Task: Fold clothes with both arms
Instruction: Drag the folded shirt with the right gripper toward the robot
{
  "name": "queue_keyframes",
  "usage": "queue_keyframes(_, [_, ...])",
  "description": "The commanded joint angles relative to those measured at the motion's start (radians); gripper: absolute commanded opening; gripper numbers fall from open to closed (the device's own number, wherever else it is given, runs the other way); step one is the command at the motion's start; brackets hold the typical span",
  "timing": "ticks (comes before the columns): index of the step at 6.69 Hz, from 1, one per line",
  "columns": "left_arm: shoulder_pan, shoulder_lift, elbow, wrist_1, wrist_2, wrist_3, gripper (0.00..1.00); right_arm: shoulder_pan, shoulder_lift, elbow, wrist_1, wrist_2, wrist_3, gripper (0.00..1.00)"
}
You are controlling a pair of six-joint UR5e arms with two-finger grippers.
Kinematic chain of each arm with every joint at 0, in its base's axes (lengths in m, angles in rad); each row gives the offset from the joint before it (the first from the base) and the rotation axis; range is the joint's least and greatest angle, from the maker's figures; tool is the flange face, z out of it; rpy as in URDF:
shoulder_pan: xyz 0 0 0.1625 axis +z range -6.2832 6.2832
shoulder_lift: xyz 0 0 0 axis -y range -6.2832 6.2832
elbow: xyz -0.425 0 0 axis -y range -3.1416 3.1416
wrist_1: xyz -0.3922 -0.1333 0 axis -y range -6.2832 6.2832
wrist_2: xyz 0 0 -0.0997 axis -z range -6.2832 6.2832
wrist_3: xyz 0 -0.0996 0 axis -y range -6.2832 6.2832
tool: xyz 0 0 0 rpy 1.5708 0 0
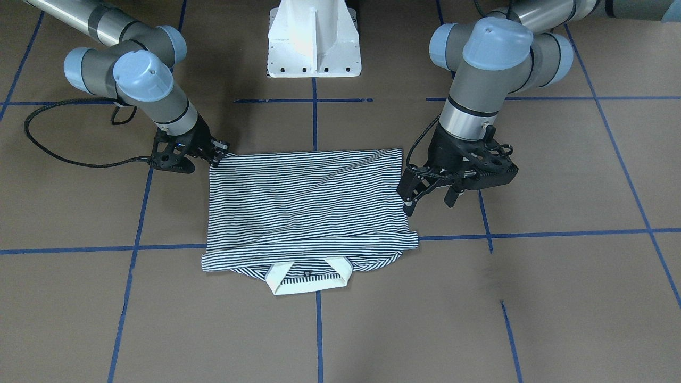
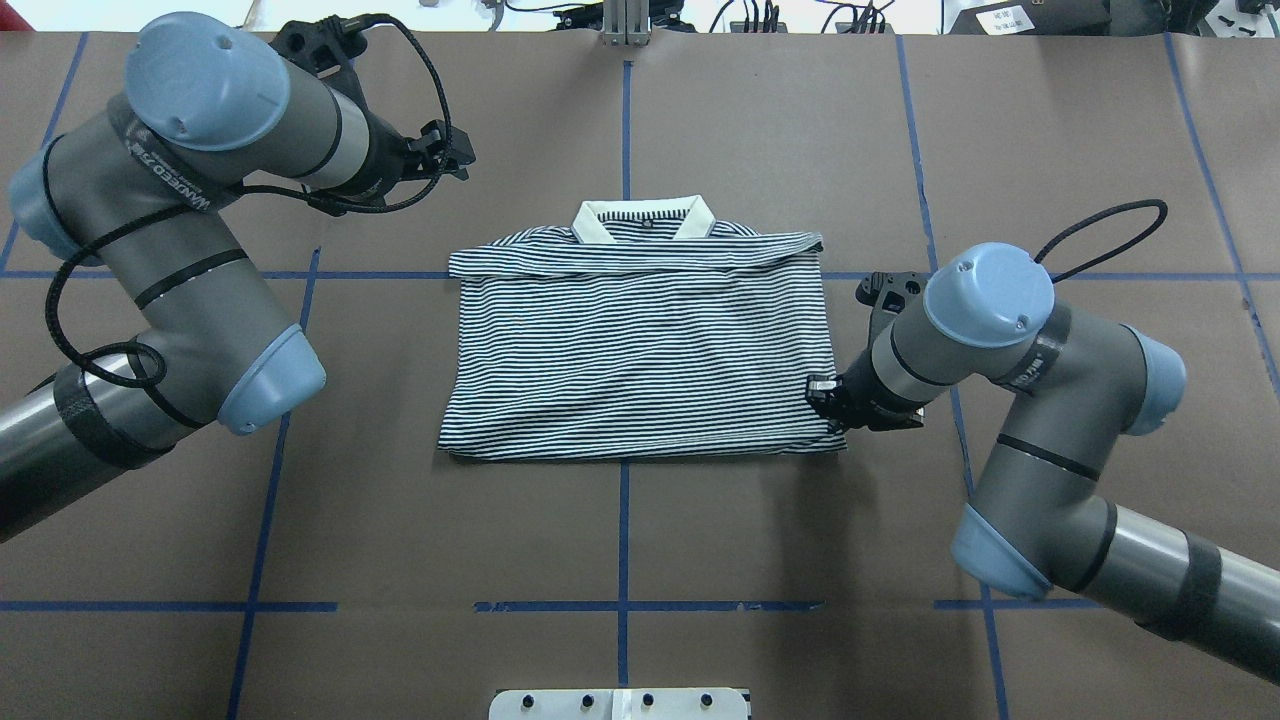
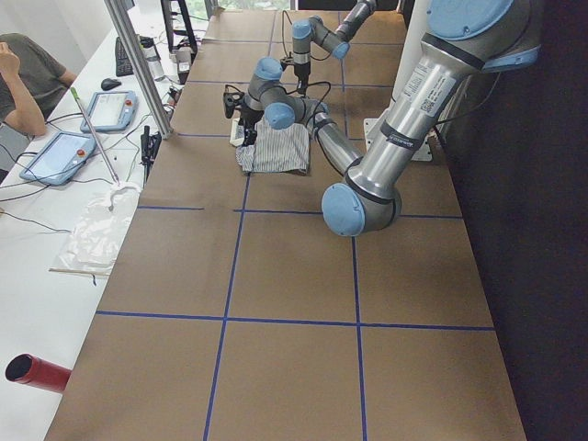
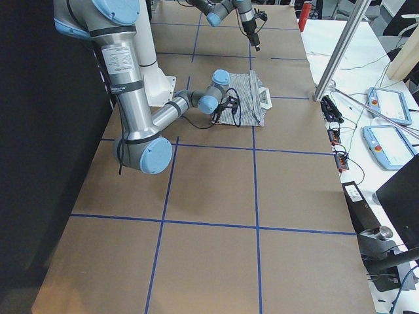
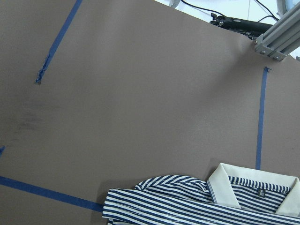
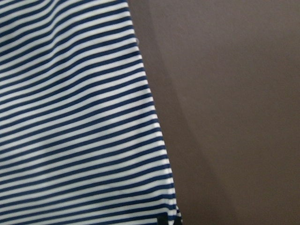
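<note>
The striped polo shirt point(image 2: 640, 350) lies folded flat in the middle of the table, its cream collar point(image 2: 645, 215) at the far edge. It also shows in the front view point(image 1: 308, 202). My right gripper point(image 2: 828, 405) sits low at the shirt's near right corner. Its fingers are shut on that corner point(image 1: 221, 154). The right wrist view shows the shirt's edge point(image 6: 70, 117) close up on the brown table. My left gripper point(image 2: 458, 155) is raised and open beyond the far left corner, holding nothing point(image 1: 431, 201). Its wrist view looks down on the collar point(image 5: 253, 187).
The white pedestal base point(image 1: 314, 42) stands at the robot's side of the table. Blue tape lines point(image 2: 625, 500) cross the brown table top. A metal post point(image 2: 625, 20) rises at the far edge. A person point(image 3: 23, 73) sits at a side desk with tablets.
</note>
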Motion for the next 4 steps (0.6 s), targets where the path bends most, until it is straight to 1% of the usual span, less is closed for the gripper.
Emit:
queue_keyframes(1, [0.001, 0.002, -0.007, 0.000, 0.000, -0.004, 1.00, -0.117, -0.211, 0.210, 0.000, 0.002, 0.023, 0.00])
queue_keyframes(2, [0.003, 0.002, -0.008, 0.000, 0.000, -0.007, 1.00, -0.207, -0.299, 0.283, 0.002, 0.006, 0.060, 0.00])
queue_keyframes(3, [0.007, 0.000, -0.017, 0.002, 0.000, -0.013, 1.00, -0.281, -0.345, 0.314, 0.002, 0.009, 0.063, 0.00])
queue_keyframes(4, [0.018, 0.000, -0.023, 0.009, -0.001, -0.013, 1.00, -0.319, -0.359, 0.329, 0.014, 0.009, 0.138, 0.13])
